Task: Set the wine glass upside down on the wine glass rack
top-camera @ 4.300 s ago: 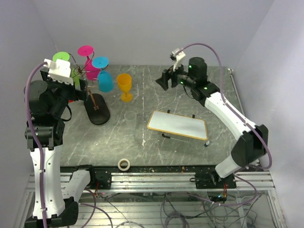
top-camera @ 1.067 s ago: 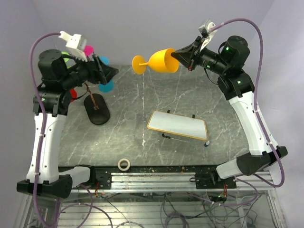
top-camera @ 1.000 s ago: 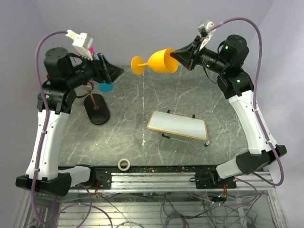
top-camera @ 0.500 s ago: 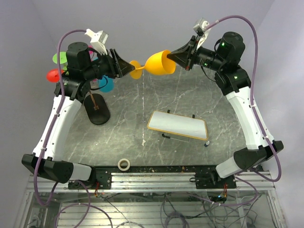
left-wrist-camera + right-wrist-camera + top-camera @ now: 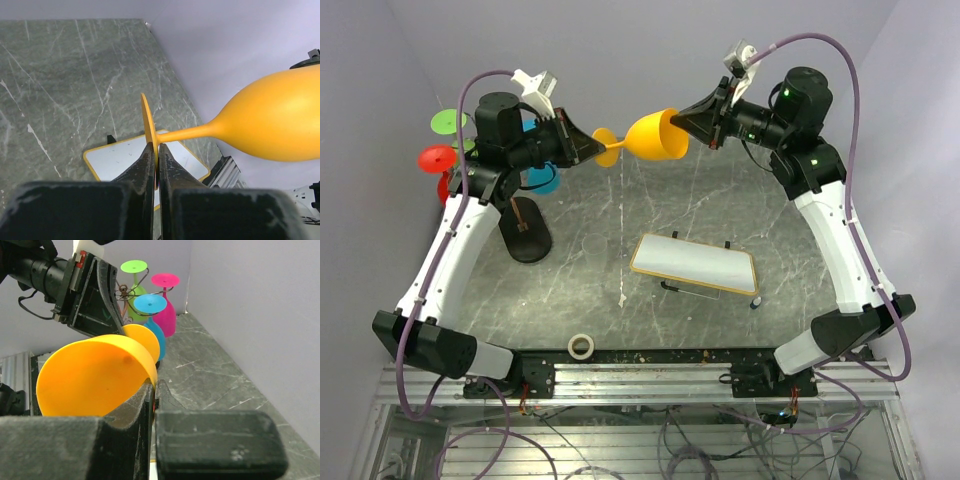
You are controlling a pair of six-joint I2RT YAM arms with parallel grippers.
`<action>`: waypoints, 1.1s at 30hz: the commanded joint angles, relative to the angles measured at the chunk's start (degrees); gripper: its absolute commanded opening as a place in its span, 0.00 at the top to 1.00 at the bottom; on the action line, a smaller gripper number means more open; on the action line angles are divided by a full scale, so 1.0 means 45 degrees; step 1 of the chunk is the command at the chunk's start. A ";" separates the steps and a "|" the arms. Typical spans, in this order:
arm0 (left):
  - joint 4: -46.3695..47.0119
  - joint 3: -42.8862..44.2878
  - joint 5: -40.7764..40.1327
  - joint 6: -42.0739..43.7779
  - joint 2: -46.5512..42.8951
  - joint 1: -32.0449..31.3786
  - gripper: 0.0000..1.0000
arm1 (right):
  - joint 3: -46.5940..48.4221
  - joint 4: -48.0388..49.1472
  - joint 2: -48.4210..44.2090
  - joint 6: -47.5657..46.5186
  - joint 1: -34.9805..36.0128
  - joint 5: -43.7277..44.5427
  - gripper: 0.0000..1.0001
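Note:
An orange wine glass [image 5: 655,137] hangs on its side high above the table, held at both ends. My right gripper [image 5: 685,120] is shut on the rim of its bowl [image 5: 90,375], pinching the wall between the fingertips [image 5: 153,382]. My left gripper [image 5: 592,146] is shut on the flat foot disc [image 5: 146,120], with the stem running right to the bowl [image 5: 280,125]. The wine glass rack [image 5: 527,240] stands at the back left behind the left arm, its wire scrolls [image 5: 127,292] showing in the right wrist view.
Green [image 5: 447,121], red [image 5: 435,157] and blue [image 5: 542,178] glasses hang on the rack; a pink one [image 5: 165,280] shows in the right wrist view. A yellow-edged white board [image 5: 695,263] lies mid-table. A tape roll [image 5: 582,346] sits at the near edge.
The left arm swung right from the rack to the glass's foot, and its jaws closed on the disc. The right gripper closed on the rim and lifted the glass.

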 commanded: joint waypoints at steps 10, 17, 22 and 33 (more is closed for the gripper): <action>0.0072 0.0101 -0.0032 0.0677 -0.0597 0.0064 0.93 | -0.0186 -0.0484 0.0025 -0.0955 0.0023 -0.0154 0.68; -0.0651 0.0497 -0.0390 0.1338 -0.0960 0.0820 0.93 | -0.0081 -0.1516 -0.0465 -0.2044 0.0008 -0.0445 0.41; -0.0951 0.0773 -0.0423 0.1914 -0.1255 0.1381 0.93 | 0.0080 -0.2320 -0.0931 -0.2661 -0.0053 -0.1034 0.37; -0.3762 0.2795 -0.2654 0.8944 -0.2107 0.1540 0.93 | -0.1489 -0.2506 -0.2315 -0.3321 -0.1298 -0.0481 0.30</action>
